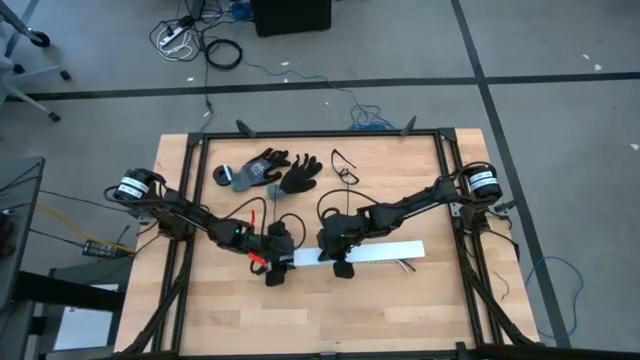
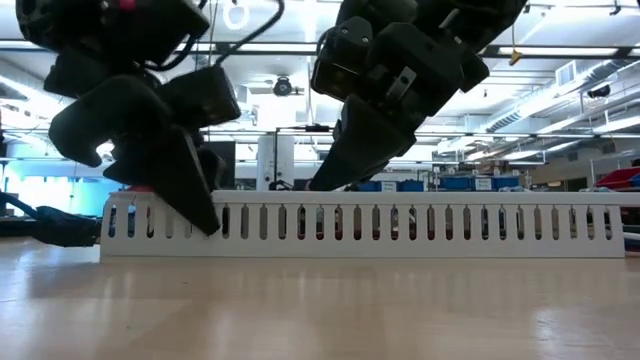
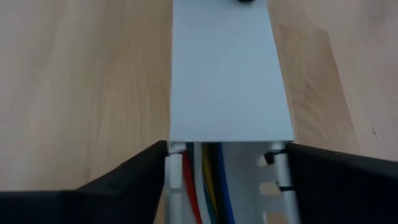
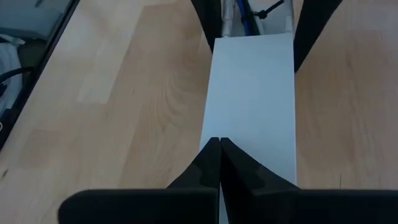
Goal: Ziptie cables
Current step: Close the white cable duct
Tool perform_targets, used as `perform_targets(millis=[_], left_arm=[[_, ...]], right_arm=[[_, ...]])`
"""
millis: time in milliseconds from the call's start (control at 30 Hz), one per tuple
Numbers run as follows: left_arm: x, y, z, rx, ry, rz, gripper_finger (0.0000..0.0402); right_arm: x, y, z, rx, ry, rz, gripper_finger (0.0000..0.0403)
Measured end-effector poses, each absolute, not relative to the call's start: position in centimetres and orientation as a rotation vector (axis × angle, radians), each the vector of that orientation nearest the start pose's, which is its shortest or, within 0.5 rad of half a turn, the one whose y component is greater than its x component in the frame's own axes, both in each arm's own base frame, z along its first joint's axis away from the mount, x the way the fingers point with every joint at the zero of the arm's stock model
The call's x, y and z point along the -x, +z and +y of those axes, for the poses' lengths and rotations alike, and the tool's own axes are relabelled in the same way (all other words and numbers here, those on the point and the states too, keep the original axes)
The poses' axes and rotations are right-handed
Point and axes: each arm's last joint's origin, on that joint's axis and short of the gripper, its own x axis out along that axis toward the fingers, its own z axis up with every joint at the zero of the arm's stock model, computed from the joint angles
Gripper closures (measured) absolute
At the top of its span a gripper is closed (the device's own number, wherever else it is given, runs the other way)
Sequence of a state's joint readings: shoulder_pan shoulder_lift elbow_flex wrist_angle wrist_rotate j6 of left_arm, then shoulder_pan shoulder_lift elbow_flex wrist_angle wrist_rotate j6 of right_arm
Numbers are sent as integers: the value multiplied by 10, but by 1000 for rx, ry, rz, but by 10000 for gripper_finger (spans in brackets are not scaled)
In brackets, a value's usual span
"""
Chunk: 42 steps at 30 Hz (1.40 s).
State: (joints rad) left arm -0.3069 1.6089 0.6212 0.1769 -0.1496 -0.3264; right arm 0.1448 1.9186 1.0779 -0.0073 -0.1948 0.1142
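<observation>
A long white slotted duct [image 1: 385, 252] lies along the table, its bottom flat on the wood. A flat white lid [image 3: 227, 68] covers most of it. At the uncovered left end the cables [image 3: 208, 180], red, yellow, blue and white, lie inside. My left gripper [image 3: 227, 155] is open at that end, one finger outside each slotted wall. My right gripper [image 4: 219, 144] is shut, its tips on the lid a little right of the left gripper. My left gripper comes slanting down from the table's left, along the duct. Its fingers [image 3: 137, 174] stand close against the two slotted walls [image 3: 280, 171] at the uncovered end; I cannot tell whether they touch. My right gripper meets the lid's top face [image 4: 249, 134] with its shut fingertips, near the lid's left end. It slants down from the table's right, along the duct, which stays flat on the table.
A pair of dark gloves [image 1: 270, 172] and a thin black loop [image 1: 343, 165] lie toward the far edge. A small red thing [image 1: 255, 257] shows beside the left gripper. A black wire end [image 1: 405, 265] pokes out near the duct's right end. Bare wood lies in front.
</observation>
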Motion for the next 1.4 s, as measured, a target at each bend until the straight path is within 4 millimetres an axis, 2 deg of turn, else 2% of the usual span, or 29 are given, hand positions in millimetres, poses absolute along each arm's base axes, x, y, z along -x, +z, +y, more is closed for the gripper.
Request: perform_targets(millis=[167, 333, 833, 1100, 1400], left_arm=[[-261, 116, -78, 205, -50, 799, 95], [-252, 110, -79, 267, -56, 763, 83], [-238, 112, -89, 263, -51, 804, 122], [-238, 113, -89, 223, -28, 765, 144], [-242, 116, -89, 222, 5, 714, 149]], right_arm=[[-377, 137, 60, -127, 265, 870, 402], [-377, 137, 59, -146, 254, 874, 403], [-377, 137, 57, -230, 237, 885, 403], [-380, 141, 58, -244, 273, 816, 403], [-382, 178, 57, -169, 236, 624, 403]])
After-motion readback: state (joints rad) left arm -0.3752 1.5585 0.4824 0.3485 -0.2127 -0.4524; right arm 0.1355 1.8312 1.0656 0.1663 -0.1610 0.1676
